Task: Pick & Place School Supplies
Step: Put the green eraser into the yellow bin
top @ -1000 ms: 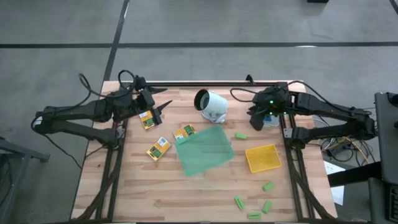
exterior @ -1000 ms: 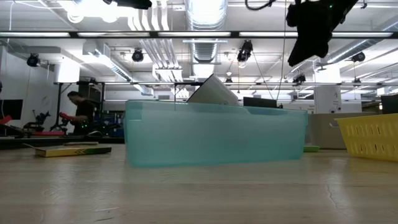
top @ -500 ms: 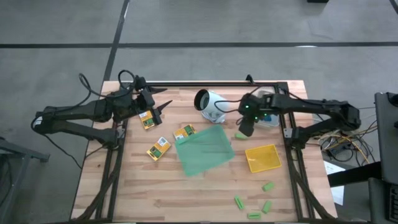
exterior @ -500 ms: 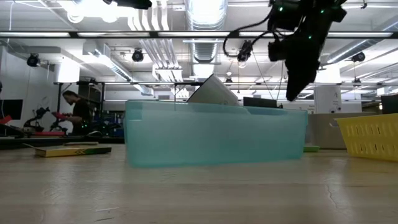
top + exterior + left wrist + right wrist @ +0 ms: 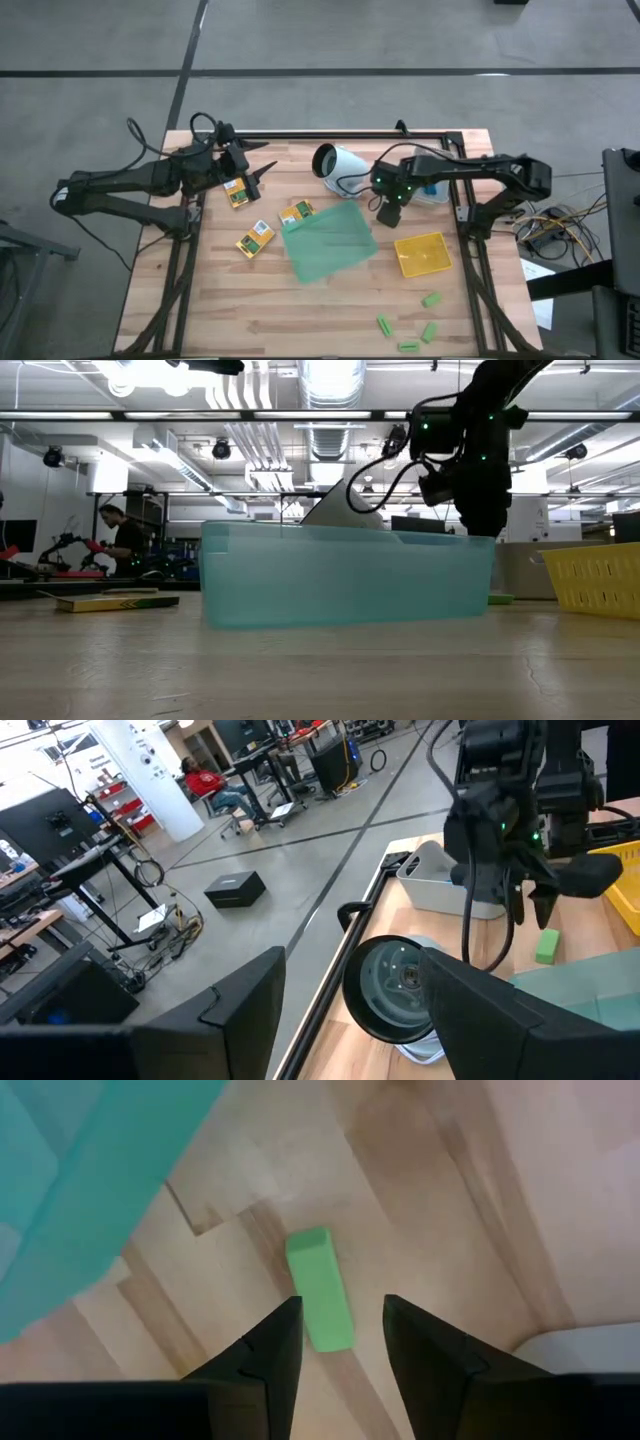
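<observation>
My right gripper (image 5: pixel 388 211) is open and points down over a light-green block (image 5: pixel 320 1302) that lies flat on the wood by the green tray's (image 5: pixel 328 240) far right corner. In the right wrist view the block lies between my open fingers; I see no touch. The low view shows this gripper (image 5: pixel 482 525) lowered behind the tray wall (image 5: pixel 345 575). Three yellow-and-green packets (image 5: pixel 236 191) (image 5: pixel 255 239) (image 5: pixel 296 213) lie flat on the table's left half. Several more green blocks (image 5: pixel 431 299) (image 5: pixel 384 323) lie near the near edge. My left gripper (image 5: pixel 262 172) is open near the far left, holding nothing. No blue-handled tools show plainly.
A shallow yellow tray (image 5: pixel 422 253) sits right of the green tray. A white camera-like device (image 5: pixel 340 168) stands at the far middle, with a white bin (image 5: pixel 440 880) to its right. Bare wood lies along the near left. A person (image 5: pixel 125 540) is in the room behind.
My right gripper has come down over the green block beside the green tray. The left arm and all the supplies have stayed where they were.
</observation>
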You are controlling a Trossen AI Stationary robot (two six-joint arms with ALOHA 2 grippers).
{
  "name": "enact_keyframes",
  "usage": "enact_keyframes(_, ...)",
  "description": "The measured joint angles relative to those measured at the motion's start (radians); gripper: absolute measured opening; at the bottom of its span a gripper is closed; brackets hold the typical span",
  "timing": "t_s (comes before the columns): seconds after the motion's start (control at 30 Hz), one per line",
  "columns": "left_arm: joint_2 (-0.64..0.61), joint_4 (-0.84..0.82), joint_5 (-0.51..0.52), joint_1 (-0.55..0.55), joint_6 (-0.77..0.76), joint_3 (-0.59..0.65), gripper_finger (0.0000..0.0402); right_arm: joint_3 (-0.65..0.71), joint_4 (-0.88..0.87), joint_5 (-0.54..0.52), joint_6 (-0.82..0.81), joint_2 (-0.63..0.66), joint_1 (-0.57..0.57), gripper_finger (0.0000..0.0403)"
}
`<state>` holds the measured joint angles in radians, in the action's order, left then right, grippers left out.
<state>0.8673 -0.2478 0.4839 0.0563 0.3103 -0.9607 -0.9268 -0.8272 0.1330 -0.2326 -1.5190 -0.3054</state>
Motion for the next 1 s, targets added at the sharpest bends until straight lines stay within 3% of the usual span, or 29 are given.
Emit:
enact_keyframes(0.43, 0.000, 0.000, 0.000, 0.000, 0.000, 0.000, 0.0236, 0.000, 0.004, 0.021, 0.037, -0.095, 0.000, 0.0150)
enact_keyframes(0.77, 0.000, 0.000, 0.000, 0.000, 0.000, 0.000, 0.0236, -0.001, 0.010, 0.052, 0.098, -0.090, 0.033, 0.0150)
enact_keyframes(1.0, 0.000, 0.000, 0.000, 0.000, 0.000, 0.000, 0.0236, -0.001, 0.021, -0.019, 0.125, -0.093, 0.086, 0.0140)
